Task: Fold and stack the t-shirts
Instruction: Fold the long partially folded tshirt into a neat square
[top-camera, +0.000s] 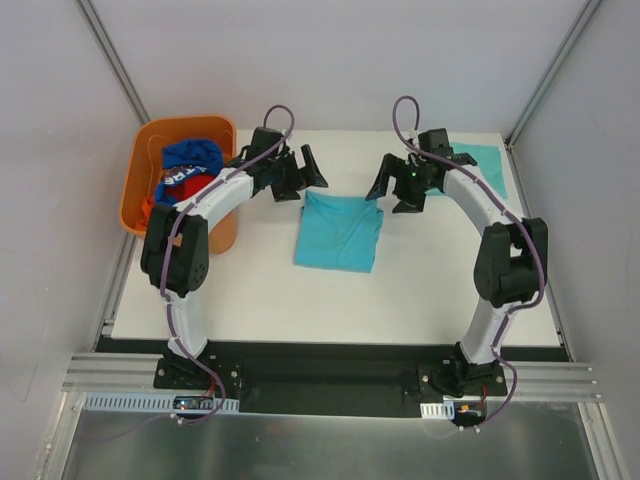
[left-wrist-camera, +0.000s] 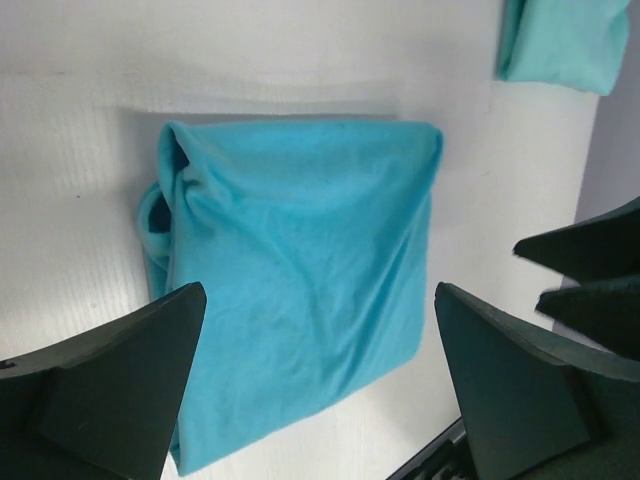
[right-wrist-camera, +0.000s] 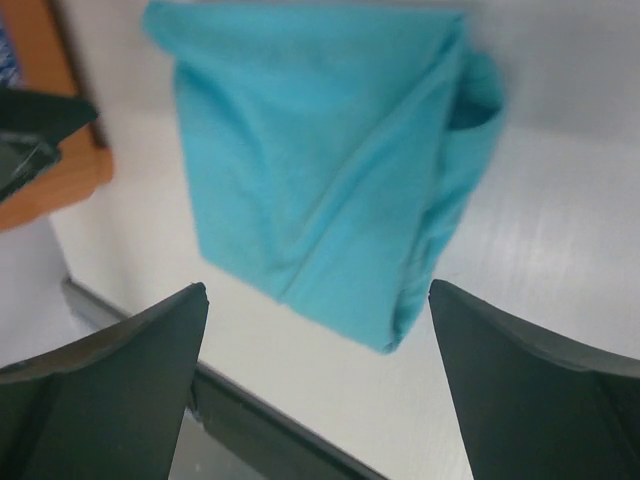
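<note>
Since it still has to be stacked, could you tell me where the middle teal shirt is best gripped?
Probably its far edge, one corner per tool, coming from above: the shirt lies flat and folded, so only an edge can be pinched, and the open left tool and right tool hang by that edge.

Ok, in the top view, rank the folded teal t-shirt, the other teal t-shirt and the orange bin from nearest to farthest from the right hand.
1. folded teal t-shirt: mid-table, just left of the open right hand.
2. other teal t-shirt: far right corner, partly behind that arm.
3. orange bin: far left, across the table.
</note>
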